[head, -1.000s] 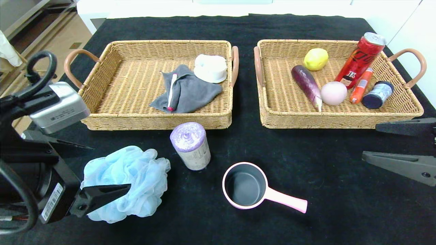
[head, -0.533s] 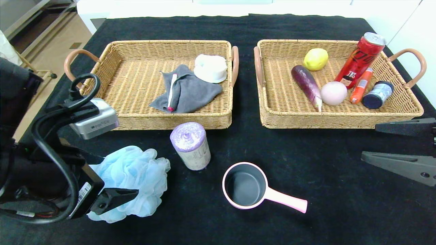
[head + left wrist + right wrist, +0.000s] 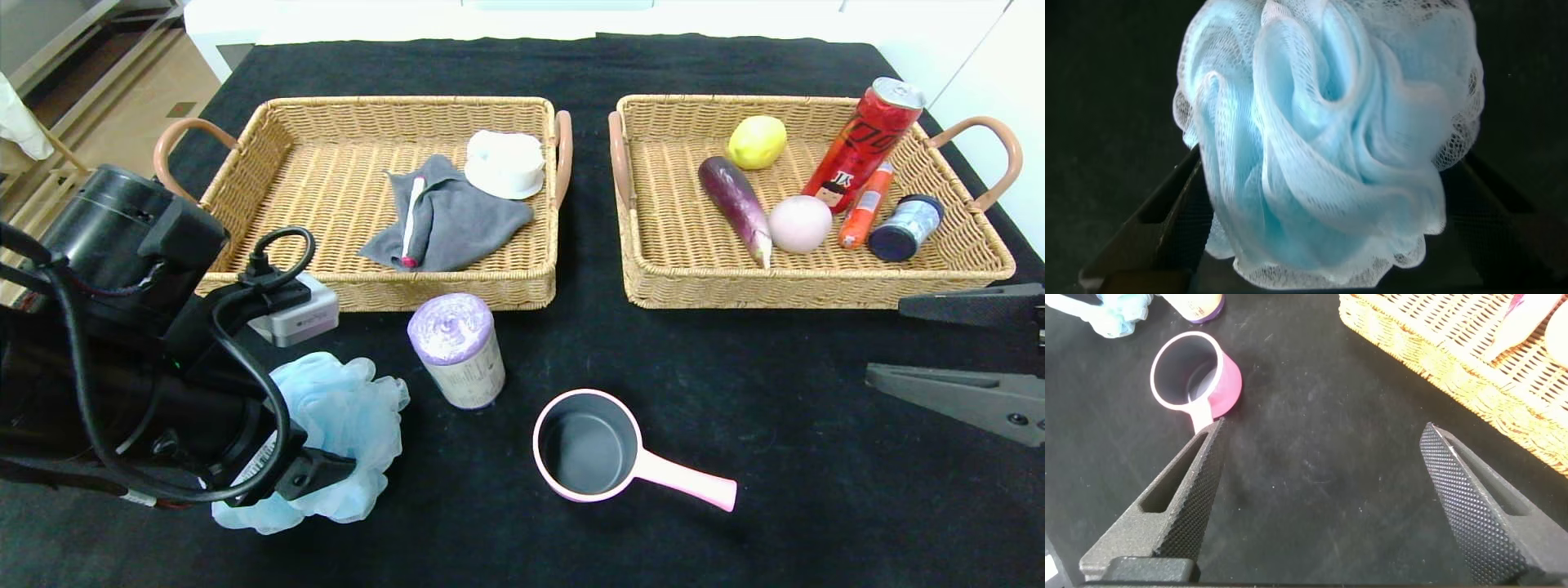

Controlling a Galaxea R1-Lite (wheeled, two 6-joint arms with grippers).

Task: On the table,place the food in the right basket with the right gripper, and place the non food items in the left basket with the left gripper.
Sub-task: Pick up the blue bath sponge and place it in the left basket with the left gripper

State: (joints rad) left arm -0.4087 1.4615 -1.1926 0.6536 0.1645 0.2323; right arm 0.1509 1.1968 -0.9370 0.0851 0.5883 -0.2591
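Note:
On the black table (image 3: 775, 457) the light-blue bath pouf (image 3: 351, 408) lies at the front left. My left gripper (image 3: 326, 429) is open and straddles it; in the left wrist view the pouf (image 3: 1327, 131) fills the space between the two black fingers (image 3: 1151, 224). The lilac bag roll (image 3: 457, 351) stands upright beside it, and the pink saucepan (image 3: 588, 445) sits to its right. The soda can (image 3: 865, 139), peach (image 3: 800, 223) and eggplant (image 3: 735, 204) lie in the right basket (image 3: 816, 296). My right gripper (image 3: 886, 341) hangs open at the right edge, holding nothing.
The left basket (image 3: 375, 296) holds a grey cloth (image 3: 465, 224), a white round lid (image 3: 504, 163) and a white stick. A lemon (image 3: 757, 141), an orange tube (image 3: 865, 204) and a dark jar (image 3: 904, 227) also lie in the right basket. In the right wrist view the saucepan (image 3: 1192, 371) lies beyond the fingers.
My left arm has swung in toward the table and lowered over the pouf, so its fingers now reach around it. The right arm and all objects have stayed put.

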